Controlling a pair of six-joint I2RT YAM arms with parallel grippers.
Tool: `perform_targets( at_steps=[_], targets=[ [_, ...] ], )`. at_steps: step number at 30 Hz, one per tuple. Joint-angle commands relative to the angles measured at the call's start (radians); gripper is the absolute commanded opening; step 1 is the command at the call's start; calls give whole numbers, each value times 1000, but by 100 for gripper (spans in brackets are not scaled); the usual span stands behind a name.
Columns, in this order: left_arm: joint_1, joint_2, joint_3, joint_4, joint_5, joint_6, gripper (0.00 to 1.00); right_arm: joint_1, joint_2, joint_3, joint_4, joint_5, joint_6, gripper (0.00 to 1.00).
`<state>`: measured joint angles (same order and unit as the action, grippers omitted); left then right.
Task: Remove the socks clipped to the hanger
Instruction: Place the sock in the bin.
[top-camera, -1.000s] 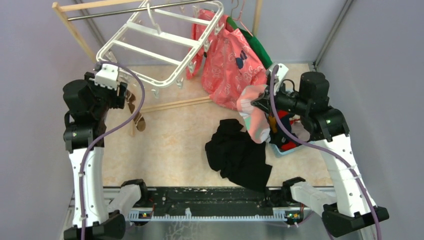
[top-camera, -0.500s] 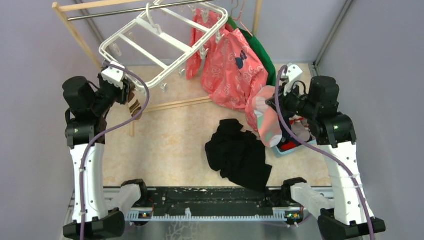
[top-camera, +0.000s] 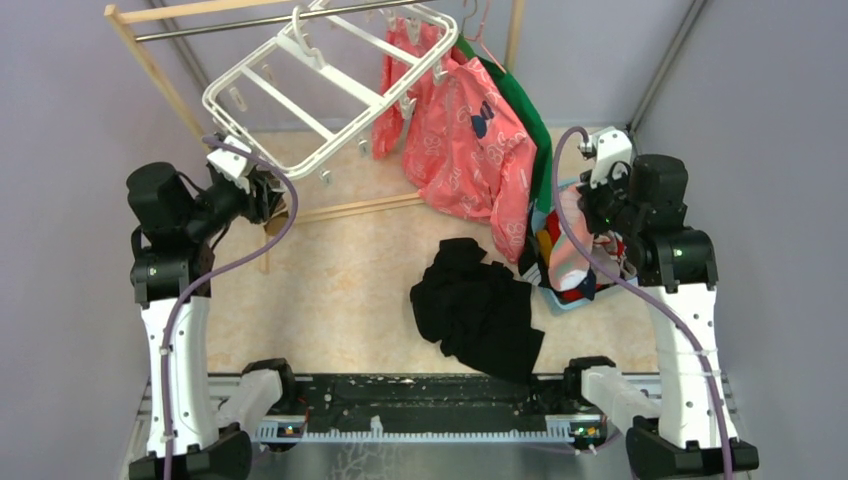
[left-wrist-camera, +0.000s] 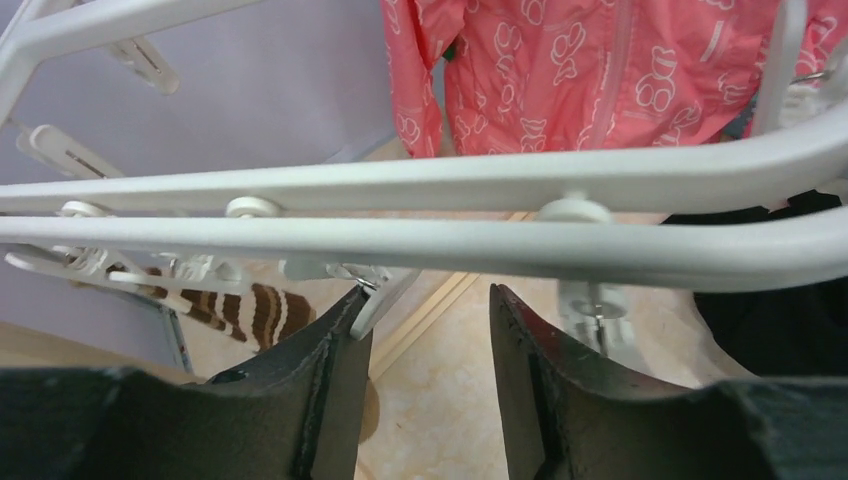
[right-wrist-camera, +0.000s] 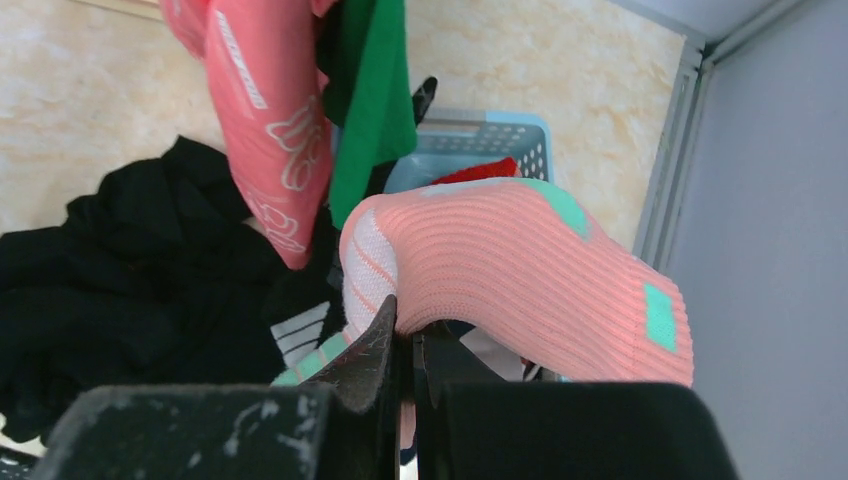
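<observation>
Pink bear-print zip jacket (left-wrist-camera: 600, 70) hangs ahead of left jaws, up and slightly right. Its sleeve (right-wrist-camera: 265, 120) and a green garment (right-wrist-camera: 375, 110) dangle ahead-left of right jaws. Black cloth heap (right-wrist-camera: 120, 270) lies left of right jaws. Pale blue slatted basket (right-wrist-camera: 480, 140) sits straight ahead of them, on beige tabletop (right-wrist-camera: 100, 120).
</observation>
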<state>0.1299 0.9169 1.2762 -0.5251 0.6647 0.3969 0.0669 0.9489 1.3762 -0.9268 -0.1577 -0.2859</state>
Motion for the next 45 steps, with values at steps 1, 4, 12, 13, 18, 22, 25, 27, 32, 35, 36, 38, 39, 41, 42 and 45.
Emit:
perform_targets(
  at_steps=[1, 4, 12, 13, 18, 22, 25, 27, 32, 35, 36, 38, 39, 41, 42, 45],
  targets=[
    [16, -32, 14, -71, -49, 46, 55, -19, 69, 9, 14, 84, -37, 0],
    [23, -43, 31, -110, -132, 73, 61, -60, 133, -23, 75, 54, -59, 0],
    [45, -65, 49, -188, -284, 111, 76, -165, 433, -31, 152, -107, -96, 0],
    [51, -68, 50, -194, -301, 110, 78, -165, 474, -35, 160, -121, -97, 0],
    [61, -78, 32, -227, -321, 123, 85, -165, 625, -65, 182, -191, -109, 5],
    [64, -87, 5, -234, -345, 127, 88, -165, 672, -104, 214, -180, -111, 15],
    [68, -94, -7, -229, -383, 127, 92, -165, 677, -121, 218, -163, -123, 23],
    [72, -96, -8, -224, -408, 121, 96, -165, 671, -119, 206, -162, -132, 30],
    [74, -96, 8, -213, -471, 108, 99, -165, 599, -88, 176, -172, -133, 51],
    [74, -95, 20, -219, -493, 107, 99, -163, 549, -55, 145, -185, -131, 64],
    [74, -94, 29, -226, -493, 107, 99, -160, 531, -44, 133, -187, -130, 67],
    [73, -94, 39, -237, -479, 109, 99, -152, 496, -21, 116, -183, -127, 72],
    [73, -96, 41, -244, -457, 115, 99, -147, 481, -12, 106, -180, -128, 73],
    [72, -94, 46, -263, -387, 126, 99, -138, 452, 6, 90, -171, -127, 75],
    [72, -93, 48, -272, -336, 131, 99, -135, 440, 16, 82, -168, -130, 75],
    [72, -89, 57, -299, -179, 138, 99, -132, 408, 42, 54, -166, -134, 77]
  ],
)
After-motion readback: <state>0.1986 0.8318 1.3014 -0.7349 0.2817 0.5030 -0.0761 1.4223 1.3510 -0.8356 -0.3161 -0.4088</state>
